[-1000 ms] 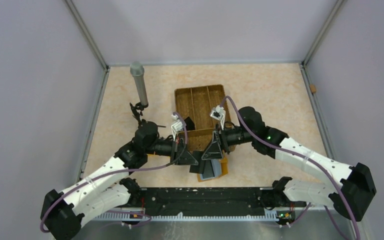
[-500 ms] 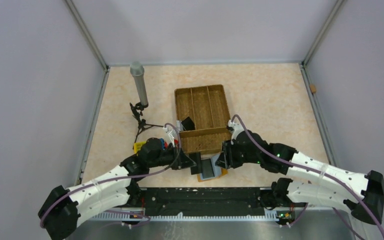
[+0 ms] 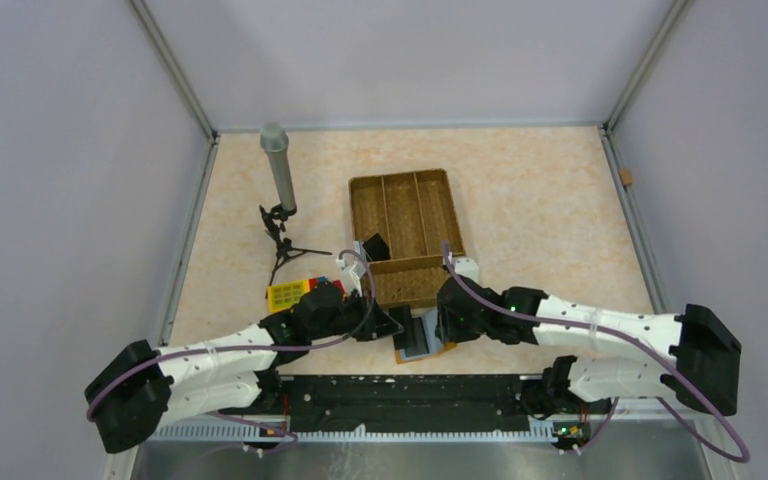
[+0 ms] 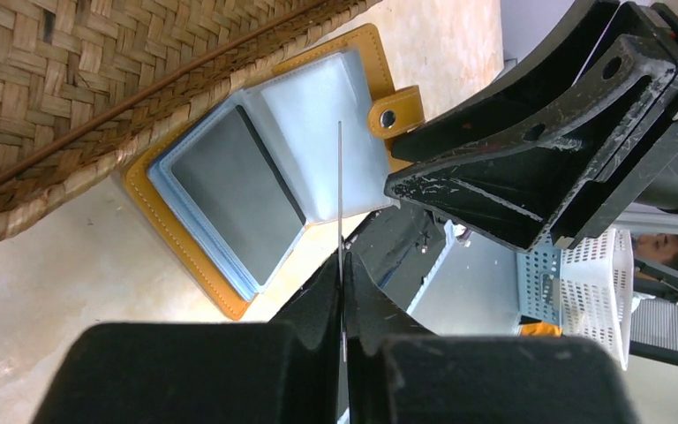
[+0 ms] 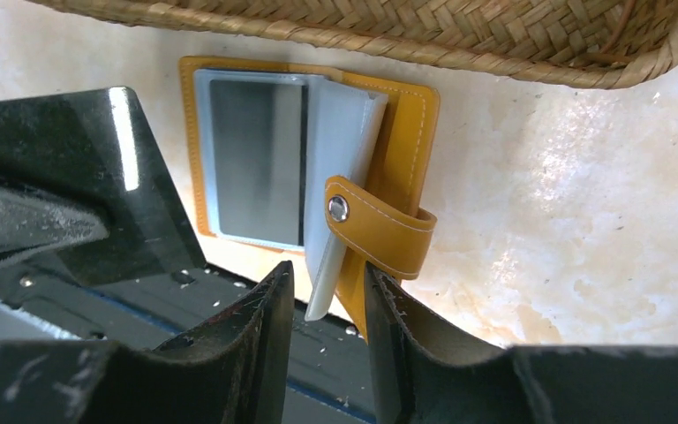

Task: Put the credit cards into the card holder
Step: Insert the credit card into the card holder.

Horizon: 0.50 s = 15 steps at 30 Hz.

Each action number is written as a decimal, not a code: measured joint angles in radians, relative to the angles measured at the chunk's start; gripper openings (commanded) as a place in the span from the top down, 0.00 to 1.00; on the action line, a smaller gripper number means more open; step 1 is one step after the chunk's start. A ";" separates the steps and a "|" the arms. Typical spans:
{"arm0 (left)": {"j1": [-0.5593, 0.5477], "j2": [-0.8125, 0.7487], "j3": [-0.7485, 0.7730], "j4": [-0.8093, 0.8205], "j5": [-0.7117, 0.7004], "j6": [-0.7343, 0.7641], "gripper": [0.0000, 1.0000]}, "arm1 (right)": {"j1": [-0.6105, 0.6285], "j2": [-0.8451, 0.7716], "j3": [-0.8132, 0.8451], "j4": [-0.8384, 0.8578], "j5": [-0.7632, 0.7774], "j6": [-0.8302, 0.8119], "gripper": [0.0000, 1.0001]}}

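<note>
Both arms have sunk and drawn back toward the near edge of the table (image 3: pixel 540 200) in the past second. Their wrists, earlier raised over the near end of the woven tray (image 3: pixel 457 215), now lie low in front of it. A flat yellow piece (image 3: pixel 288 295) that the left arm covered shows again.

The card holder (image 5: pixel 335 141) lies open at the middle of the near edge, just beside the tray's near wall. A dark card (image 4: pixel 234 199) sits in one pale-blue pocket.

The left claw (image 4: pixel 342 274) is clenched on a credit card (image 4: pixel 340 194), seen edge-on as a thin line standing over the holder's pale-blue leaves.

The right claw (image 5: pixel 327 268) has its jaws set narrowly around the holder's near edge, with a raised blue leaf and the orange cover between them. The snap tab (image 5: pixel 380 234) curls just above the fingertips. Whether the jaws actually pinch the holder, I cannot tell.
</note>
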 measured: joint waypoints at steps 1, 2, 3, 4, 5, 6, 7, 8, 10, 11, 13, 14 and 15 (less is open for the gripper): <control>-0.008 0.014 0.000 0.013 -0.011 -0.006 1.00 | 0.000 0.011 0.000 0.000 0.008 0.002 0.66; -0.016 0.032 0.000 0.026 -0.020 -0.011 1.00 | 0.000 0.023 0.000 0.001 0.013 0.003 0.66; -0.023 0.048 0.000 0.037 -0.027 -0.014 1.00 | 0.000 0.032 0.000 0.002 0.016 0.003 0.67; -0.030 0.067 0.000 0.048 -0.036 -0.018 1.00 | 0.000 0.044 0.000 0.003 0.018 0.003 0.70; -0.036 0.090 0.000 0.060 -0.041 -0.019 1.00 | 0.000 0.055 0.000 0.003 0.020 0.005 0.75; -0.042 0.115 0.000 0.070 -0.046 -0.022 1.00 | 0.000 0.064 0.000 0.002 0.023 0.009 0.79; -0.047 0.136 0.000 0.078 -0.049 -0.026 1.00 | 0.000 0.072 -0.002 0.002 0.026 0.015 0.82; -0.053 0.163 0.001 0.089 -0.052 -0.029 1.00 | 0.000 0.079 -0.006 0.003 0.030 0.022 0.84; -0.058 0.194 0.001 0.099 -0.054 -0.034 1.00 | 0.001 0.086 -0.021 -0.003 0.037 0.040 0.90; -0.061 0.213 0.001 0.110 -0.056 -0.037 1.00 | 0.001 0.087 -0.030 -0.007 0.039 0.048 0.92; -0.064 0.242 0.002 0.129 -0.056 -0.040 1.00 | 0.001 0.087 -0.053 -0.008 0.042 0.068 0.95; -0.064 0.258 0.002 0.143 -0.055 -0.042 1.00 | 0.001 0.087 -0.065 -0.007 0.043 0.077 0.96; -0.065 0.272 0.002 0.156 -0.053 -0.044 1.00 | 0.001 0.087 -0.077 -0.007 0.044 0.088 0.97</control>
